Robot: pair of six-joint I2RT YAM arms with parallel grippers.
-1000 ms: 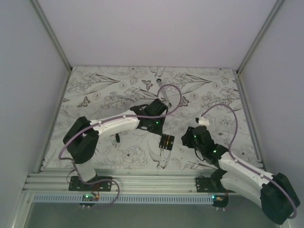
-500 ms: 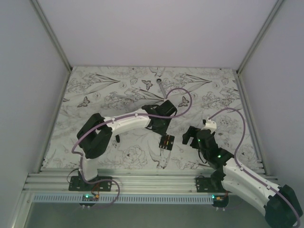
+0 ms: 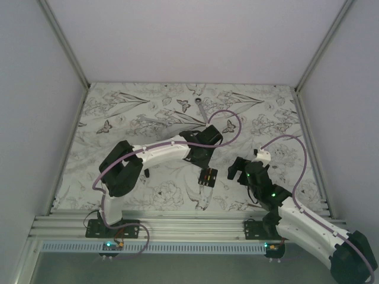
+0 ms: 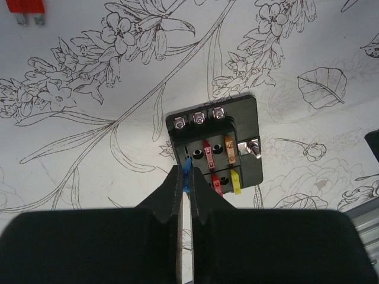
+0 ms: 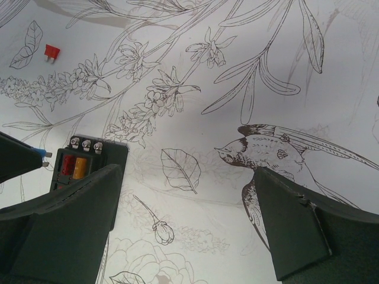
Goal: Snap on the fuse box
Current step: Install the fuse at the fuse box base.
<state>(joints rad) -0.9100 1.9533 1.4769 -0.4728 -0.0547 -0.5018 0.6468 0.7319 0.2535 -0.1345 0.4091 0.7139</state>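
Two arms work over a matte white sheet [image 3: 136, 118] printed with black line-art flowers, leaves, butterflies and a bird; fuse box [image 3: 207, 176] lies flat on the sheet near the front middle, between the two grippers.

Left wrist view: fuse box [image 4: 246, 127] is a squarish black plastic plate with rounded corners, carrying a raised black block; three shiny round screws [image 4: 199, 118] in a row along its far edge; one bare metal tab [image 4: 251, 147] on its right side; small blade fuses stand in the block slots: two red ones [image 4: 208, 151], an orange one [image 4: 230, 149], a yellow one [image 4: 235, 180]; any print on them is too small to read.

Left gripper [image 4: 185, 180]: smooth black wedge-shaped fingers, pinched almost together on a translucent blue fuse [image 4: 186, 168]; blue fuse is held just clear of the near left corner of the block; it is not seated in a slot; from above, left gripper [image 3: 203, 161] is just behind the box.

Right gripper [image 5: 186, 177]: dull black fingers spread wide, grasping nothing; fuse box [image 5: 89, 155] shows partly behind one finger [image 5: 65, 219]; from above, right gripper [image 3: 235, 168] is beside the box, apart from it.

Loose red fuse [image 5: 52, 52] with two metal prongs lies on the sheet beyond the box, well apart; also seen at the left wrist view's top corner [image 4: 26, 7].
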